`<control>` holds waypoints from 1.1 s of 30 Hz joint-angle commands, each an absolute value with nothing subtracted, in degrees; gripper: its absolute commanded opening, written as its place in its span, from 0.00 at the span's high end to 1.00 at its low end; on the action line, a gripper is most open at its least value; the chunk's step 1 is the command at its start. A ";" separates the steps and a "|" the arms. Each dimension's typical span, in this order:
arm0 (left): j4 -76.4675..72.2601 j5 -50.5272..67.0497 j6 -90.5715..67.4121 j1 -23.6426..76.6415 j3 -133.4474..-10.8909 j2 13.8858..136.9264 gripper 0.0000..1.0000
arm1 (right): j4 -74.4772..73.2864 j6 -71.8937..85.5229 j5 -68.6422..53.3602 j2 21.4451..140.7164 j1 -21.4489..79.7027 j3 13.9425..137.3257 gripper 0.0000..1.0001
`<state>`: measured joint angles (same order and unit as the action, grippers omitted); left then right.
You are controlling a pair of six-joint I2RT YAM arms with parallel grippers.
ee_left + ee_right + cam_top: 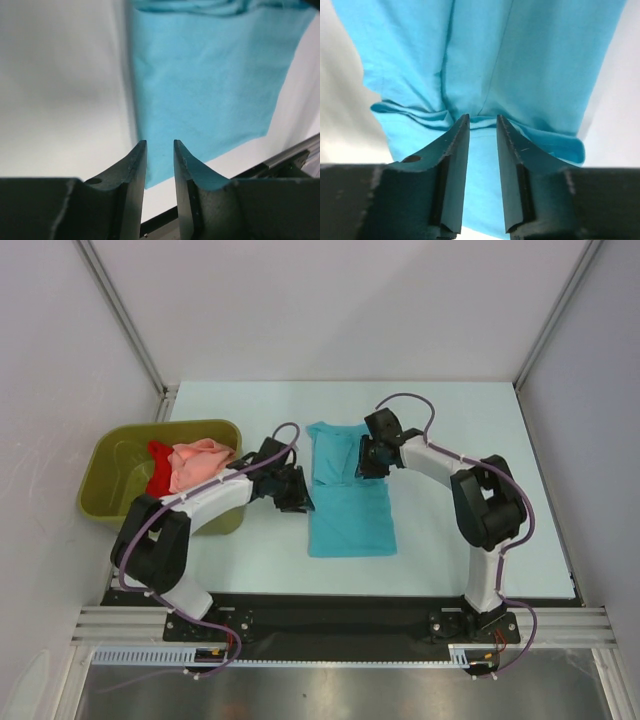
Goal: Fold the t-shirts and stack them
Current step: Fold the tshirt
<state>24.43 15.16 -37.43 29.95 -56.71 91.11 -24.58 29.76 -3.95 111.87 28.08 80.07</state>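
A turquoise-blue t-shirt point(350, 515) lies flat in the middle of the table, its sides folded in to a narrow strip. My left gripper point(298, 502) hovers at the shirt's left edge, open by a narrow gap and empty. In the left wrist view point(160, 142) the shirt point(210, 85) lies beyond the fingertips. My right gripper point(362, 465) is over the shirt's upper half, also open by a narrow gap and empty. In the right wrist view point(482, 117) it is just above a fold ridge of the shirt point(530, 60). A salmon-pink t-shirt point(200, 462) and a red t-shirt point(158, 468) lie crumpled in the tub.
The olive-green tub point(105, 475) stands at the left edge of the table, beside the left arm. White walls close in the back and both sides. A black rail point(340, 615) runs along the near edge.
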 commanded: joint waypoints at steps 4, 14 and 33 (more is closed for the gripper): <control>28.12 14.33 -31.39 25.49 -65.71 91.57 0.65 | -28.48 28.30 -5.54 105.04 28.48 78.06 0.60; 29.71 13.18 -28.57 25.66 -64.09 90.45 0.51 | -31.90 27.08 -12.56 90.45 24.44 61.71 0.45; 22.68 23.11 -40.51 33.66 -34.82 76.12 0.36 | -29.18 33.49 -25.04 68.73 21.62 34.03 0.37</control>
